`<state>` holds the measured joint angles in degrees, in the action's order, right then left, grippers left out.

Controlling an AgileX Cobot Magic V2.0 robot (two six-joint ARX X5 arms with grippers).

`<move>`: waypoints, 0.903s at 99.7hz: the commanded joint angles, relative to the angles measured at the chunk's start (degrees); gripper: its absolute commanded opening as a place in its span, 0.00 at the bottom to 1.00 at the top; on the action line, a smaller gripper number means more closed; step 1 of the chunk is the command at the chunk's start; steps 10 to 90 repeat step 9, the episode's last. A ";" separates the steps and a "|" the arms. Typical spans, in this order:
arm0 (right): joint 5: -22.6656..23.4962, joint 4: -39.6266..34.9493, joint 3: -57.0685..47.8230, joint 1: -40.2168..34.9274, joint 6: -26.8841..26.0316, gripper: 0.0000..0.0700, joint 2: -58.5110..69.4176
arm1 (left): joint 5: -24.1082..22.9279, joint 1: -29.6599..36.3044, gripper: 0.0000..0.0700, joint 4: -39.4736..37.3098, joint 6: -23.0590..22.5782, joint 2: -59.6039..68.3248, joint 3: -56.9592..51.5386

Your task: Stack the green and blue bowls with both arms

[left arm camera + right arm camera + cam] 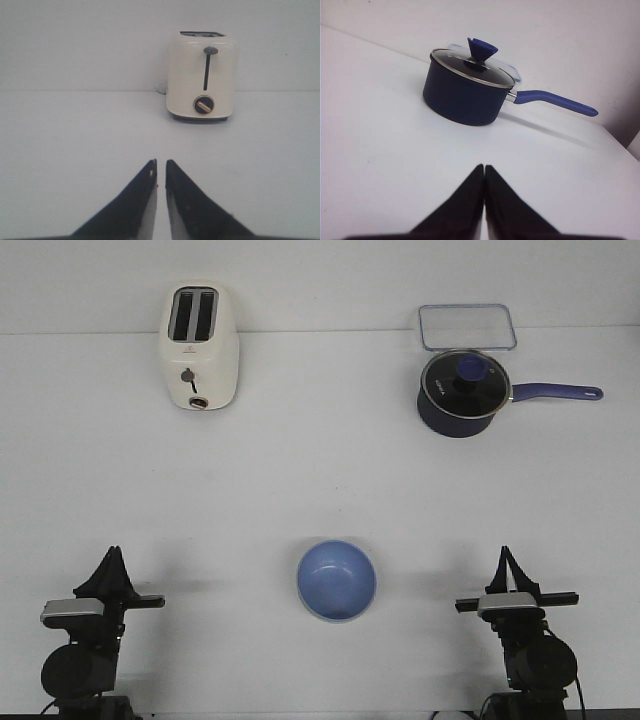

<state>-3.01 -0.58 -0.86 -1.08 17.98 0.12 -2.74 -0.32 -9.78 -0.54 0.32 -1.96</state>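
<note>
Only blue bowl, mouth upward

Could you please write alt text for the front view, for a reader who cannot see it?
A blue bowl sits upright near the front of a white table, between the left gripper and right gripper. At the back stand a cream toaster, a lidded navy saucepan and a clear lid.

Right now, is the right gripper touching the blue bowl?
Apart. The front view shows bare table between the right gripper and the blue bowl. In the right wrist view the jaws are shut, with only empty table around them and no bowl in sight.
</note>
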 commanded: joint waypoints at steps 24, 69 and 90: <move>-0.02 0.81 0.11 -0.02 -0.59 0.00 -0.04 | -0.02 -0.04 0.02 -0.59 -0.17 -0.04 1.16; -0.02 0.81 0.11 -0.02 -0.59 0.00 -0.04 | -0.02 -0.04 0.02 -0.59 -0.17 -0.04 1.16; -0.02 0.81 0.11 -0.02 -0.59 0.00 -0.04 | -0.02 -0.04 0.02 -0.59 -0.17 -0.04 1.16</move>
